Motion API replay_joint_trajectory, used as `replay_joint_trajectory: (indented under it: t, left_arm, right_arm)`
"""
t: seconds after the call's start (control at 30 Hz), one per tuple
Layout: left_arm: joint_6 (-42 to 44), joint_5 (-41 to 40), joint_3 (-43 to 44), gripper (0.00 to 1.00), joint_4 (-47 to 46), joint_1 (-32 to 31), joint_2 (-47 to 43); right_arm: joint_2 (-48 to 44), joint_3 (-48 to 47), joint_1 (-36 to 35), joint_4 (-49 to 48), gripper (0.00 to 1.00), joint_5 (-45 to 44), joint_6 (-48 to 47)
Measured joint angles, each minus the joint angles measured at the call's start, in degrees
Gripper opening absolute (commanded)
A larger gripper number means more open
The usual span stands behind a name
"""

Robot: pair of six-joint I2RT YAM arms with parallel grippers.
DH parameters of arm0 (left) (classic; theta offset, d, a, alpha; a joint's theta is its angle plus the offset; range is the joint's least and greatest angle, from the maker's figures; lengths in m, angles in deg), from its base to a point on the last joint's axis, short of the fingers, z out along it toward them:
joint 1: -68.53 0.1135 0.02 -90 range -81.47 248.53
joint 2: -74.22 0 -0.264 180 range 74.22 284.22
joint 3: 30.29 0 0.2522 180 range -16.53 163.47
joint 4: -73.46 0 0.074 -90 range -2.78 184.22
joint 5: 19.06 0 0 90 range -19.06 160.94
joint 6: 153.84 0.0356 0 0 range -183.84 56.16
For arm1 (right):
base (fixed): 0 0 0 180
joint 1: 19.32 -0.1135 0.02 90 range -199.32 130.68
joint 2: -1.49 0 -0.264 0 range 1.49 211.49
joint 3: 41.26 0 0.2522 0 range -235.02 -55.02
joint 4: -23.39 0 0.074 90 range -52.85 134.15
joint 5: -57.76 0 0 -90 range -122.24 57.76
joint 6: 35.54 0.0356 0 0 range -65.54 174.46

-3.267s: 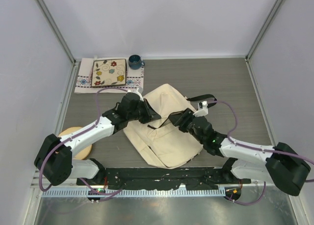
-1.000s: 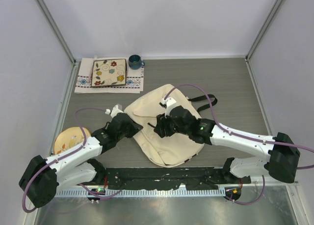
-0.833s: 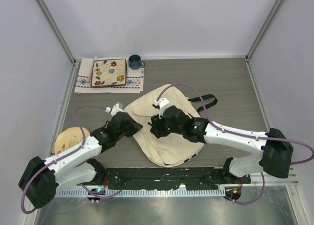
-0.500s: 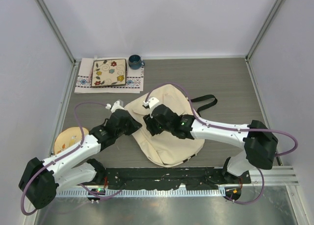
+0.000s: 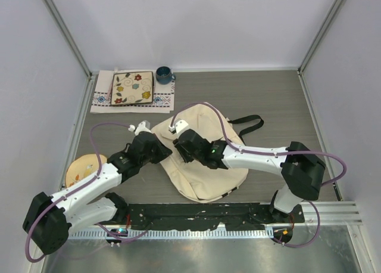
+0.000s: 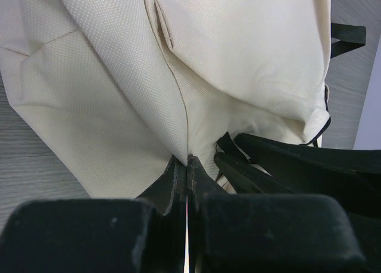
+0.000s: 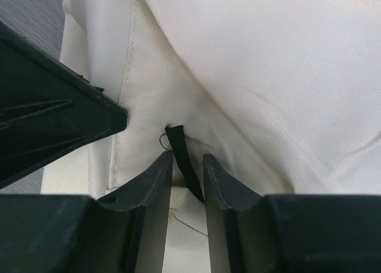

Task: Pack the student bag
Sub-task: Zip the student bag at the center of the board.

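Note:
The cream student bag point(image 5: 211, 166) lies flat in the middle of the table, its black strap point(image 5: 247, 121) trailing to the right. My left gripper point(image 5: 166, 156) is shut on a fold of fabric at the bag's left edge, and in the left wrist view the cloth rises to a peak at the gripper point(image 6: 187, 160). My right gripper point(image 5: 178, 154) has come in right beside it. In the right wrist view the right gripper point(image 7: 187, 155) has its jaws a little apart, with a short black tab point(image 7: 177, 143) of the bag standing between them.
A flowered square plate point(image 5: 133, 87) lies on a patterned cloth point(image 5: 104, 97) at the back left, with a dark blue mug point(image 5: 164, 75) beside it. A round wooden disc point(image 5: 83, 166) sits at the left edge, under the left arm.
My right gripper has slid left across the bag to the left gripper, and its jaws have narrowed around the black tab. The left gripper holds its pinch and has moved left and down.

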Motion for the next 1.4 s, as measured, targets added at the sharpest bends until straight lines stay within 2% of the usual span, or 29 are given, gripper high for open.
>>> replay_joint_trajectory:
  t: [0.1,0.23,0.53,1.0,1.17,1.4]
  left_arm:
    - [0.1,0.1,0.0,0.00,0.0,0.1,0.0]
    - [0.3,0.1,0.0,0.00,0.3,0.2,-0.2]
    - [0.7,0.5,0.0,0.00,0.8,0.8,-0.8]
    - [1.4,2.7,-1.3,0.00,3.0,3.2,-5.5]
    - [1.5,3.3,-1.7,0.00,3.2,4.0,-6.5]
    - [2.4,4.4,-2.6,0.00,3.9,6.1,-7.6]
  right_arm:
    - [1.0,-0.1,0.0,-0.7,0.24,-0.7,-0.2]
    - [1.6,-0.1,-0.1,-1.4,0.01,-0.8,-0.6]
    - [1.5,0.3,-0.3,-2.6,0.01,-2.0,0.2]
    - [-7.6,8.1,0.5,-4.5,0.01,-13.8,7.5]
    - [-10.8,10.3,3.5,-4.6,0.01,-14.7,10.1]
    - [-15.1,13.8,11.2,-4.4,0.01,-14.6,12.4]
